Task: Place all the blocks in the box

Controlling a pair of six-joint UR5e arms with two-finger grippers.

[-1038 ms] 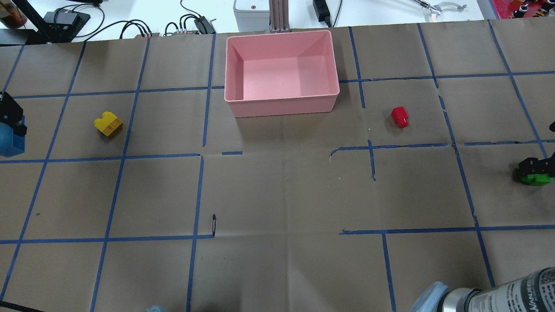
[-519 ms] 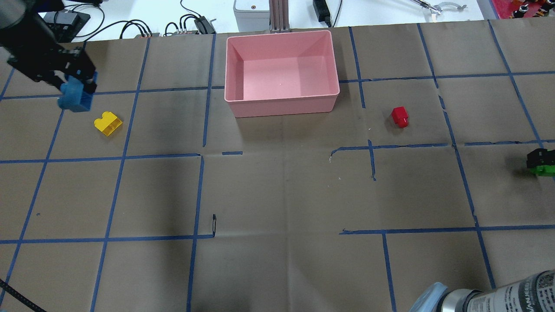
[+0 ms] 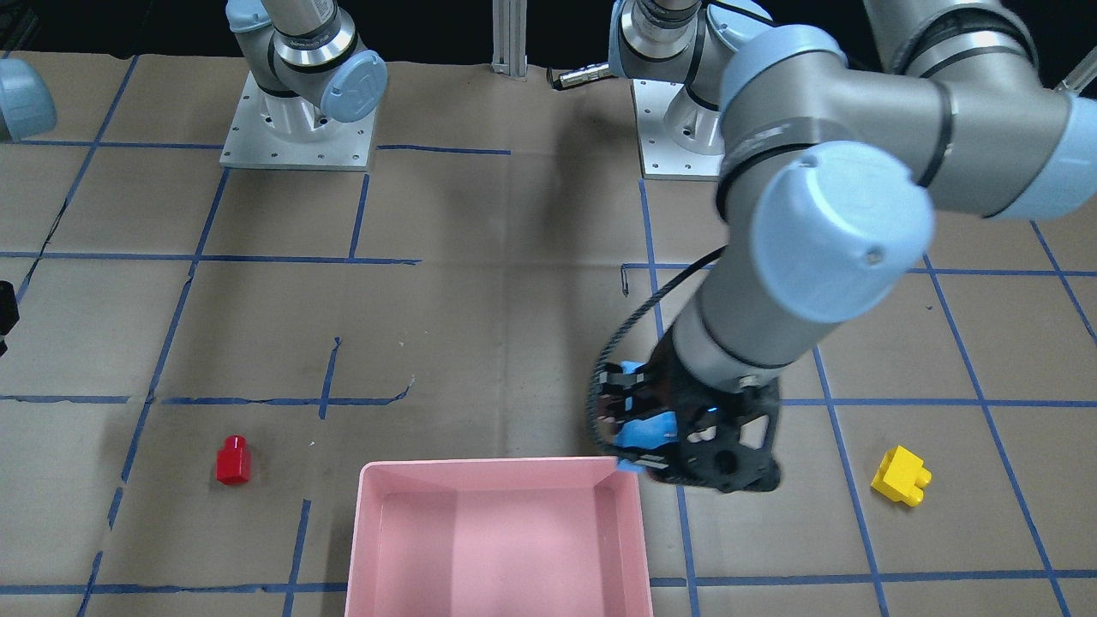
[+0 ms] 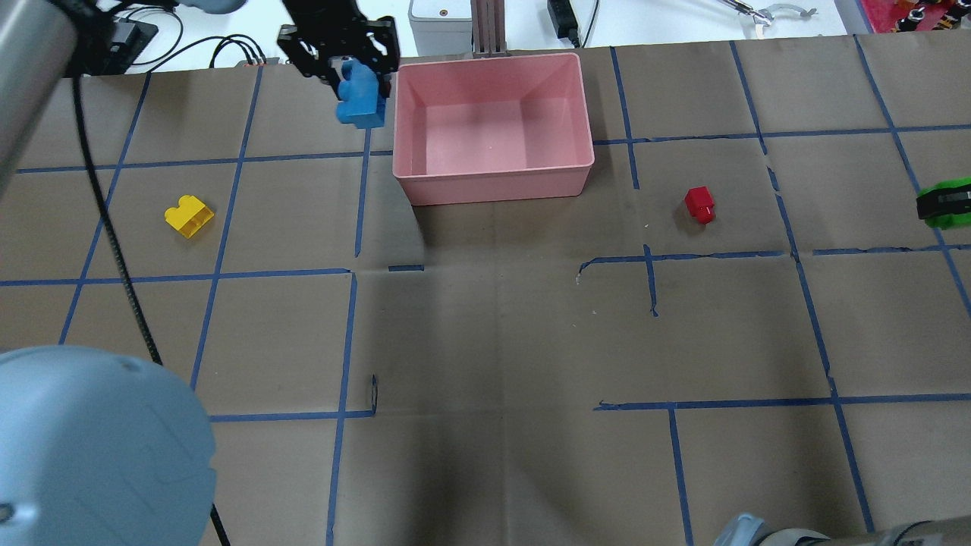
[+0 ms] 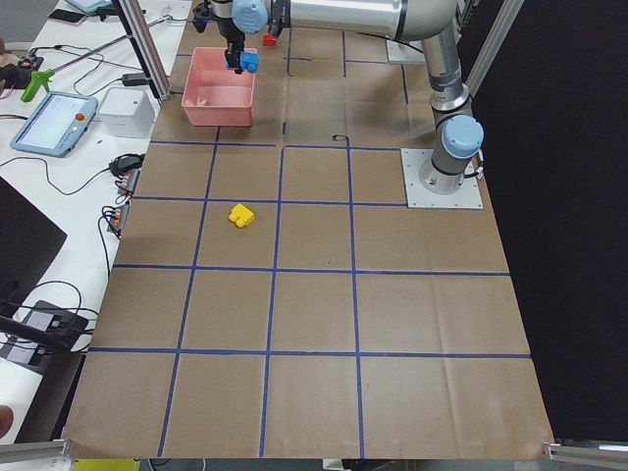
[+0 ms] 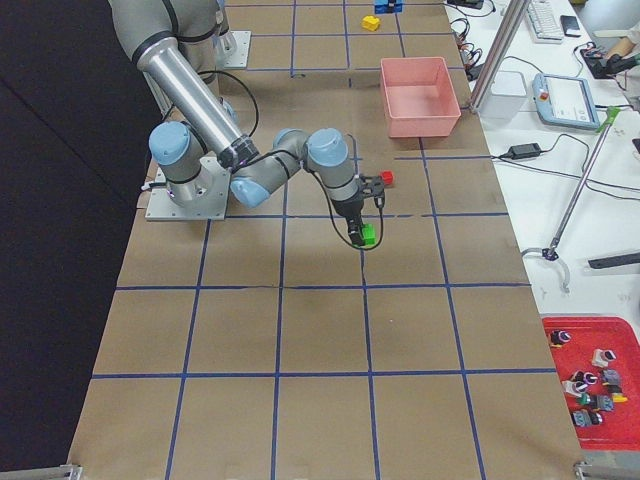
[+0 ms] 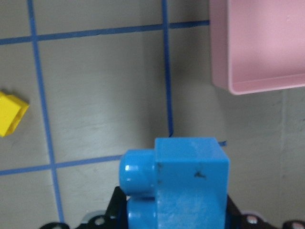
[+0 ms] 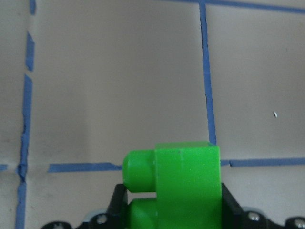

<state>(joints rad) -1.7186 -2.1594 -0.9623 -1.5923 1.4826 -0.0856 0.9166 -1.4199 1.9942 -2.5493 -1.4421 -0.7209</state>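
Brown paper taped into a blue grid covers the bench [image 3: 480,283], with both arm bases bolted along its robot-side edge. From the camera facing the robot, the pink box [image 3: 368,531] sits at the middle of the opposite edge. The left claw [image 3: 638,446] is clamped on the blue block [image 3: 647,431], hanging just outside the box's wall on the side toward the bench's left end. The red block [image 3: 232,459] lies toward the right end and the yellow block [image 3: 901,475] toward the left end, both well apart from the box. Overhead, the right claw [image 4: 941,203] shows at the bench's right end, closed on the green block [image 4: 947,221]. The right-end camera shows that claw pointing down, the green block at its tip, near the red one. The left wrist camera shows the blue block between the jaws, a box corner beyond it. The right wrist camera shows the green block gripped above taped paper.
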